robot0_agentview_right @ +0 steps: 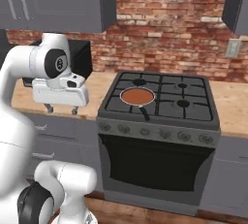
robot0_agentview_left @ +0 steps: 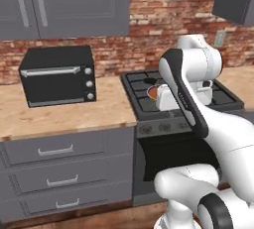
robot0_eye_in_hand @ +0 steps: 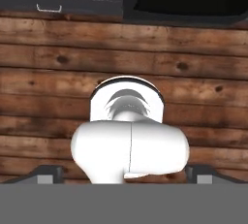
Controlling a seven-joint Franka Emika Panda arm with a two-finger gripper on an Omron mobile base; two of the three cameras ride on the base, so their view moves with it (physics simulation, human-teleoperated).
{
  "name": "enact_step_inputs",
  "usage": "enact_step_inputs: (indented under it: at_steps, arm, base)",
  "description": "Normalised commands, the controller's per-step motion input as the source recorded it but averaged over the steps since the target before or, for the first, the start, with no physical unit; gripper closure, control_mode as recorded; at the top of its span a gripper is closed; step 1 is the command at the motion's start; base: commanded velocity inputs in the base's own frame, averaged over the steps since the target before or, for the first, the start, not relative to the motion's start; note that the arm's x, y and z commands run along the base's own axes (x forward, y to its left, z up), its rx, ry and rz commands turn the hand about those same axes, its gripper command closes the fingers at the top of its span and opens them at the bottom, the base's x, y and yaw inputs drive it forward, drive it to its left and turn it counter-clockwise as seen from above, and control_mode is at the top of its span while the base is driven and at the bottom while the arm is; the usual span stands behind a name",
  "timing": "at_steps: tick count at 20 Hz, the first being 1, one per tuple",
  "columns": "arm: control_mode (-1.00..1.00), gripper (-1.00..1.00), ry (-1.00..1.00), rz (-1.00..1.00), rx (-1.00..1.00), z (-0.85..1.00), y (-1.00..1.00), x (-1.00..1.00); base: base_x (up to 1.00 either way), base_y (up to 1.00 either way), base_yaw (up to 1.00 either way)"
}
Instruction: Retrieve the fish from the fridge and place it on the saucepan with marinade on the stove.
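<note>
- Saucepan with marinade sits on stove, front-left burner.
- Gripper hangs over the counter's front edge, left of stove, fingers wide apart, empty.
- Fish, fridge: elsewhere. Judgement: drive to fridge first, arm tucked.

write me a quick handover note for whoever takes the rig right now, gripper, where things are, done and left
Gripper: hangs in front of the counter left of the stove, fingers pointing down at the wood floor; open, nothing between the tips.
Saucepan: on the stove's front left burner, marinade inside, handle toward the knobs.
Done: no fish in the pan or in the gripper.
Left: likely everything: drive to the fridge, take the fish, bring it back and set it in the saucepan.
</note>
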Motion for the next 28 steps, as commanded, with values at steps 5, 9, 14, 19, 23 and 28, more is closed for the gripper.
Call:
enact_step_inputs:
  at_steps: [5,9,14,19,23,28]
  arm:
    - [1.0,-1.0,0.0,0.0,0.0,0.0,0.0,0.0]
    - [1.0,-1.0,0.0,0.0,0.0,0.0,0.0,0.0]
    - [1.0,-1.0,0.0,0.0,0.0,0.0,0.0,0.0]
    - [1.0,-1.0,0.0,0.0,0.0,0.0,0.0,0.0]
    - [1.0,-1.0,0.0,0.0,0.0,0.0,0.0,0.0]
    - [1.0,-1.0,0.0,0.0,0.0,0.0,0.0,0.0]
  base:
    - [-0.3,1.0,-0.01]
    - [-0.31,1.0,-0.04]
    - [-0.35,1.0,-0.09]
    - [-0.51,0.91,-0.19]
    - [-0.62,0.98,-0.15]
    - [-0.58,1.0,-0.1]
